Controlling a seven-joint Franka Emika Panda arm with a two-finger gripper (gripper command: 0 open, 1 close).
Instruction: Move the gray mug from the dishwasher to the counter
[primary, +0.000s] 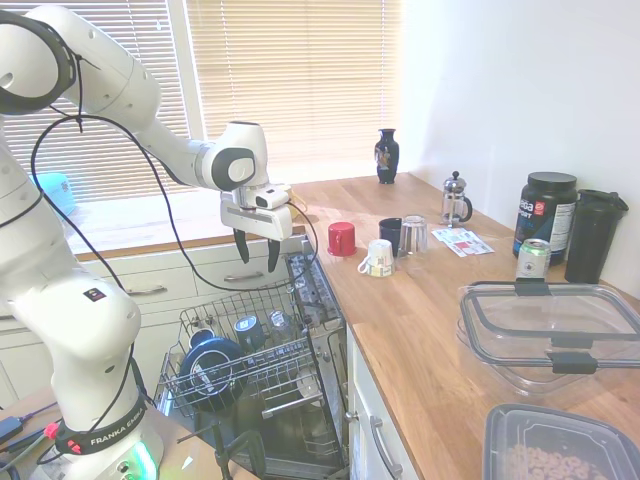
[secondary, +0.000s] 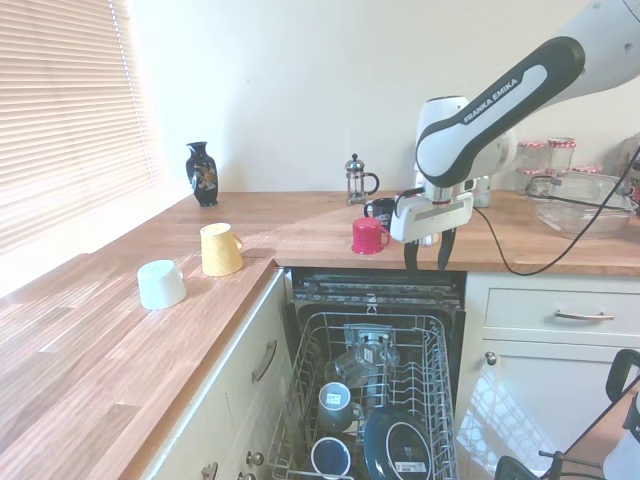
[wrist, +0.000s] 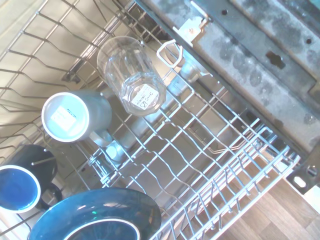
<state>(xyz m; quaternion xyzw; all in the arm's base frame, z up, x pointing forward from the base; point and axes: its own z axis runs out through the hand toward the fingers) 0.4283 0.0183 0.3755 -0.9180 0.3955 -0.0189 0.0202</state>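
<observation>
- First exterior view: high, beside the arm, facing along the desk (primary: 420, 330).
- Second exterior view: opposite side, facing back; both share the dishwasher (secondary: 375, 400) rack.
- Wrist view: close, straight down into the rack.

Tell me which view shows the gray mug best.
The wrist view: the gray mug lies close, upside down in the rack. Both exterior views show it small among the wires.

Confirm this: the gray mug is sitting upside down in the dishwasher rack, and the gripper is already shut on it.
Not quite. The gray mug does sit upside down in the dishwasher rack, but the gripper is not on it. The second exterior view shows it hanging open and empty above the rack, at about counter height.
</observation>
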